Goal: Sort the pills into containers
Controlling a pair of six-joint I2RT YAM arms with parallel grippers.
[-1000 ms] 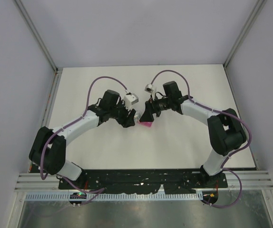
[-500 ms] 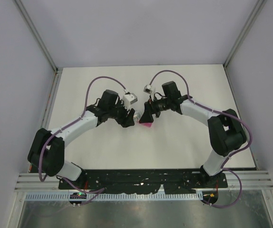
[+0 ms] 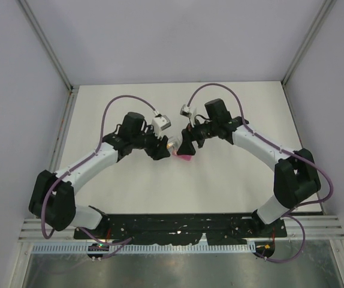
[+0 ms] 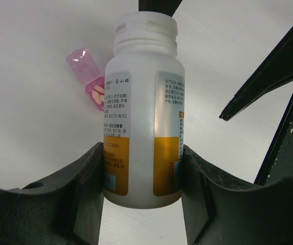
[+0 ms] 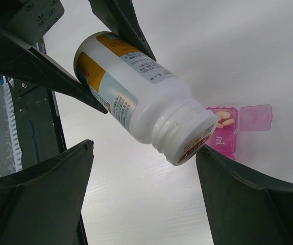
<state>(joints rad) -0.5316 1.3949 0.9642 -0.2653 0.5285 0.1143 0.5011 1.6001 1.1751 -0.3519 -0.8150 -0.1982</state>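
Observation:
My left gripper point(image 4: 142, 173) is shut on the lower body of a white bottle point(image 4: 144, 102) with an orange label, and holds it tilted over the table. The bottle's neck end point(image 5: 190, 140) points up toward my right gripper, above the pink containers point(image 5: 225, 133), a short strip lying on the table. One lid point(image 5: 255, 117) stands open, and pale oblong pills point(image 5: 224, 121) lie in that compartment. My right gripper point(image 5: 145, 148) is open, with its fingers on either side of the bottle's neck, not touching it. From above, both grippers meet over the containers point(image 3: 184, 157).
The white table point(image 3: 232, 114) is bounded by grey walls at the back and on both sides. The arms' black base rail point(image 3: 178, 225) runs along the near edge. Purple cables point(image 3: 127, 102) loop above both wrists.
Both arms have shifted slightly, and the right elbow has swung outward to the right. The bottle stays in the left gripper over the pink containers.

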